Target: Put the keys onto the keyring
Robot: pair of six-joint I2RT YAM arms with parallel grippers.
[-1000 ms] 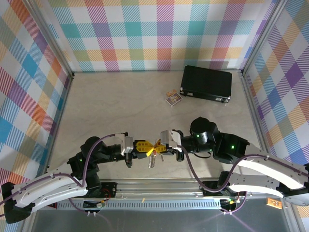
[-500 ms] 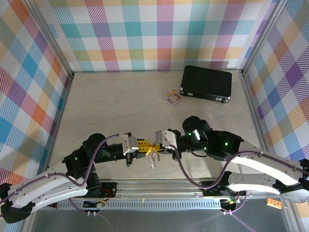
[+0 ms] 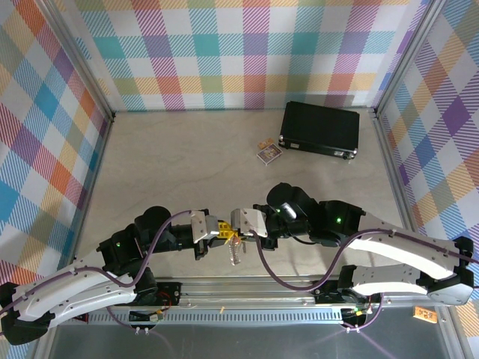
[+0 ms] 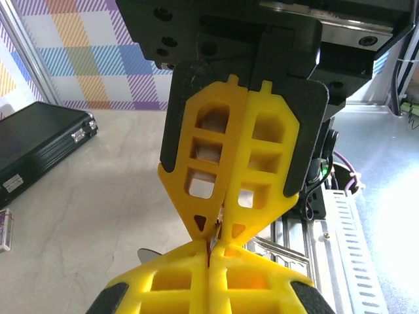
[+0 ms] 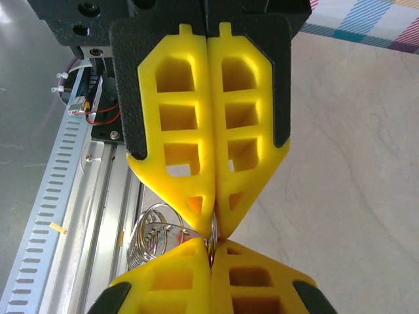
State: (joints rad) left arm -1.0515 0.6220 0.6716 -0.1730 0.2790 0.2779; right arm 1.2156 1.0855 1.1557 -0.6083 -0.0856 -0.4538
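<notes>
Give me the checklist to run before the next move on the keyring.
1. Left gripper shut: ok.
2. Right gripper shut: ok.
3. Tips of both grippers meeting, lined up: ok, they stand tip to tip.
4. Keyring held: ok. Its wire runs into the seam at the right gripper's tips and the rest hangs below.
5. Key in place at the ring: cannot tell. It is hidden where the tips meet.
6. Case and card packet out of the way: ok, both lie far back on the table.
</notes>
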